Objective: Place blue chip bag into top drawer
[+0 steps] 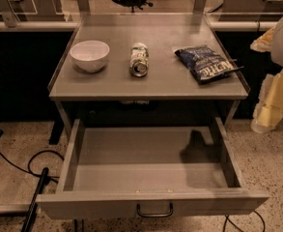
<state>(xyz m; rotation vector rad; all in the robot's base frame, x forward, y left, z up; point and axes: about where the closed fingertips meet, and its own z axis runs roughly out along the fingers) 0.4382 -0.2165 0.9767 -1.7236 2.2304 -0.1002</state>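
The blue chip bag (206, 64) lies flat on the right side of the grey table top (165, 83), white lettering facing up. Below the table top, the top drawer (150, 163) is pulled fully out, and its inside is bare apart from a dark shadow at the right. A small dark handle (154, 211) sits at the centre of the drawer's front panel. My gripper (271, 100) shows as pale, yellowish parts at the right edge of the camera view. It hangs beside the table's right side, apart from the bag and holding nothing that I can see.
A white bowl (90, 55) stands on the left of the table top. A green-and-white can (139, 60) lies on its side in the middle. Black cables (35, 178) run over the speckled floor at the left. A rail and a chair base stand behind the table.
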